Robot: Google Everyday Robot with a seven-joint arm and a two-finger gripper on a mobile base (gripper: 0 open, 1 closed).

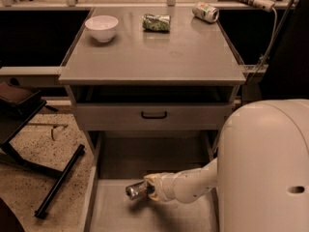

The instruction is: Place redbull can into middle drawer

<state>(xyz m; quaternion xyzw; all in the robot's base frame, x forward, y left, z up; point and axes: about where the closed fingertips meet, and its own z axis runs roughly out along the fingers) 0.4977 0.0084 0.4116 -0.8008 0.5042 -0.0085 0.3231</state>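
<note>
Is letting go of the redbull can [135, 191] with the tool [150, 187], opening round the body and leaving the shiny round end poking out to the left. The can is on its side, low down by the flat floor of the middle drawer [120, 215], roughly midway between the side walls; cannot tell whether touching the floor or just above it. Looks light and stiff, probably thin-walled metal, so likely to dent under a hard squeeze and to slip on smooth sides under a weak one. Best taken across the middle of the body, as here, not by the rim or the end. Being round, likely rolls once let go on the flat floor, so calls for a gentle release close to the floor and away from the low side walls. Leaves alone the white bowl [101, 27], the green-patterned can [156, 22] and the white can [205, 11] up on the table [159, 57], well apart from the drawer.
</note>
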